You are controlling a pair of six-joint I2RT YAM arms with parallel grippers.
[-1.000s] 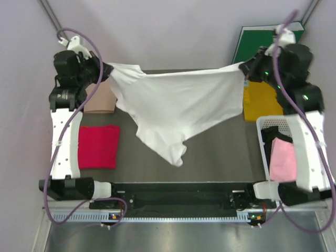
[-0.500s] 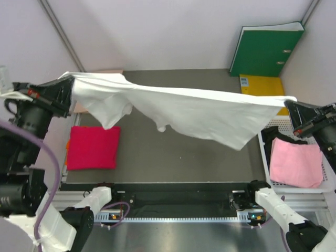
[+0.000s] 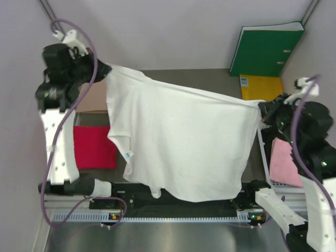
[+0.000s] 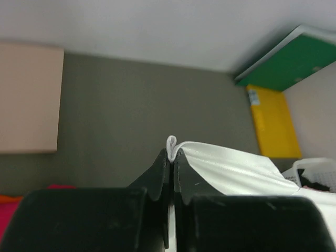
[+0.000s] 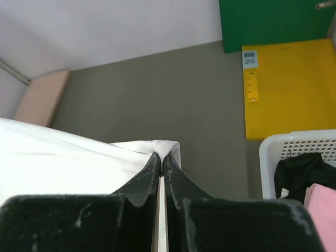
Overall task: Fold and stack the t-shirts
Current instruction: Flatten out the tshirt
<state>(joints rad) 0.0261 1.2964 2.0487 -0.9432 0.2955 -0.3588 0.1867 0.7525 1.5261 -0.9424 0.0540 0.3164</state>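
A soft white short-sleeved t-shirt hangs spread wide in the air between the two arms, covering the middle of the dark grey table in the top view. The left gripper, raised at 10 o'clock, has its black jaws pressed tight together on a bunched fold of the shirt's upper edge. The right gripper, at 3 o'clock, is likewise closed hard on the opposite corner. The cloth sags between them and drapes toward 6 o'clock, with a small blue neck label showing near its left side. A folded crimson red t-shirt lies flat on the table at 9 o'clock, partly hidden by the white one. A pale pink t-shirt sits in a white perforated plastic basket at 4 o'clock, beside a black garment. An upright green binder stands at 1 o'clock, a flat yellow folder just in front of it, and a tan cardboard sheet lies at 10 o'clock.
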